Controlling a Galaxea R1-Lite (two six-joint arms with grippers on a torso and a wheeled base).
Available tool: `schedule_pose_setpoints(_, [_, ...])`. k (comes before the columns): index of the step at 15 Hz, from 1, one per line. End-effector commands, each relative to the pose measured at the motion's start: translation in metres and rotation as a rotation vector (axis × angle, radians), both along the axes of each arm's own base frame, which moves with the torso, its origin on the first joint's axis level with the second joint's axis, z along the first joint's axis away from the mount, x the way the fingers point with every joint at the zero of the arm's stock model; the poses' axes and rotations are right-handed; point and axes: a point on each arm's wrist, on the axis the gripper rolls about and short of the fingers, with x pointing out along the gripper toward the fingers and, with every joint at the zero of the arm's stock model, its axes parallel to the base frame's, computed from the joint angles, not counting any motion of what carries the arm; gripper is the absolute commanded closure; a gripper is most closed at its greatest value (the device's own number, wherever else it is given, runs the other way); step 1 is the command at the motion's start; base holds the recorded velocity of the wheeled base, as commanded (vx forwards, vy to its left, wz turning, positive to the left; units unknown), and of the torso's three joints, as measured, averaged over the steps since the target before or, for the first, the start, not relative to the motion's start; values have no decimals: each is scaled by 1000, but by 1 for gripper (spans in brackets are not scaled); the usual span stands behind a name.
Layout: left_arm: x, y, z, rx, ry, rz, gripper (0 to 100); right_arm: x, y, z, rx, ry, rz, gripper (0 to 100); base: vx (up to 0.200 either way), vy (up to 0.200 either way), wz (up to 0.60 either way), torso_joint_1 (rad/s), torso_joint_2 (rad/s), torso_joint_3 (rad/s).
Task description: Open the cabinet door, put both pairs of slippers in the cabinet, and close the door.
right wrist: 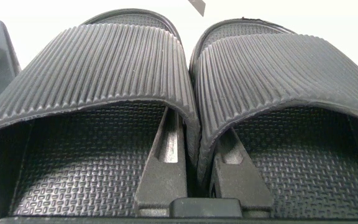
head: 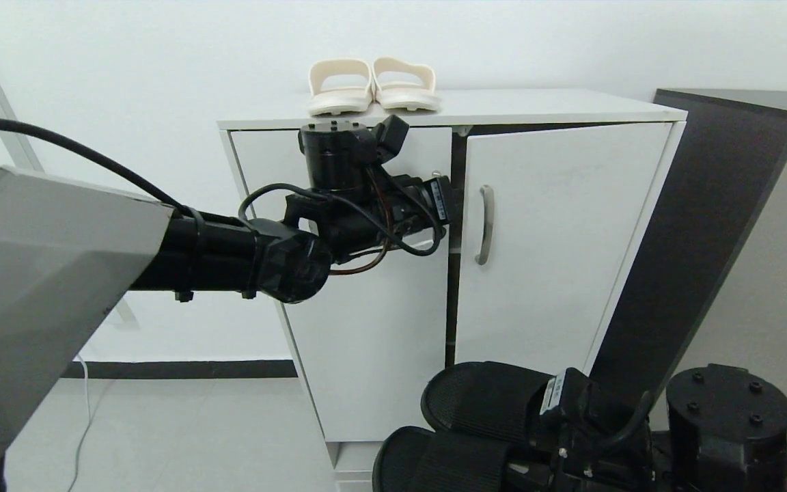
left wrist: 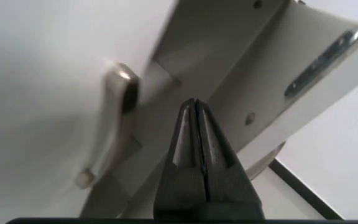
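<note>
Now my left tool, closed on nothing, sits beside the door handle, seemingly to lever the cabinet door open. My right tool pinches the black slippers low, ready; cream slippers rest atop the cabinet.

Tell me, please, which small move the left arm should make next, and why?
Probably swing the right door wider. It stands only a little ajar, the shut left tool sits at its inner edge beside the handle, and the right tool holds the black slippers low before the cabinet, ready to go in.
</note>
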Motion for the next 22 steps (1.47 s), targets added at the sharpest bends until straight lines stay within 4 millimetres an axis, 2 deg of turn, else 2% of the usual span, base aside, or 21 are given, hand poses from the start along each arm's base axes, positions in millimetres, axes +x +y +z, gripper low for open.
schedule_pose_setpoints(1, [-14,-8,-2,9,10,-30,100,-2,1,-2,-6,4,11,100,-200,0,0,12,7,7])
schedule_pose_setpoints(3, [-43,-17,-2,14,1,-88,100,-6,2,-3,-10,6,23,100,-200,0,0,0,0,2])
schedule_pose_setpoints(5, [-61,-28,-1,-3,-24,-136,100,-7,3,-3,-13,8,31,100,-200,0,0,-2,5,7])
schedule_pose_setpoints(8, [-62,-29,1,-8,-33,-131,100,-7,3,-4,-13,8,31,100,-133,0,0,2,-3,2])
schedule_pose_setpoints(11, [-65,-16,10,-20,-46,-45,100,-7,2,-4,-14,11,28,100,0,0,0,0,0,0])
schedule_pose_setpoints(13, [-86,6,14,12,-64,8,100,-5,3,-5,-16,12,23,100,0,0,0,0,0,0])
schedule_pose_setpoints(14, [-108,28,12,50,-86,18,100,-3,3,-6,-17,13,17,100,0,0,0,0,0,0])
schedule_pose_setpoints(15, [-120,37,12,56,-90,20,100,-3,3,-6,-17,13,15,100,0,0,0,0,0,0])
schedule_pose_setpoints(16, [-156,69,15,54,-100,33,100,1,2,-6,-16,17,3,100,0,0,0,0,0,0])
schedule_pose_setpoints(18, [-197,115,12,56,-109,89,100,5,3,-7,-15,21,-8,100,0,0,0,0,0,0])
schedule_pose_setpoints(20, [-232,153,6,65,-102,171,100,8,3,-8,-17,21,-19,100,0,0,0,0,0,0])
schedule_pose_setpoints(22, [-276,182,-2,78,-101,225,100,11,2,-7,-13,19,-31,100,0,0,0,0,0,0])
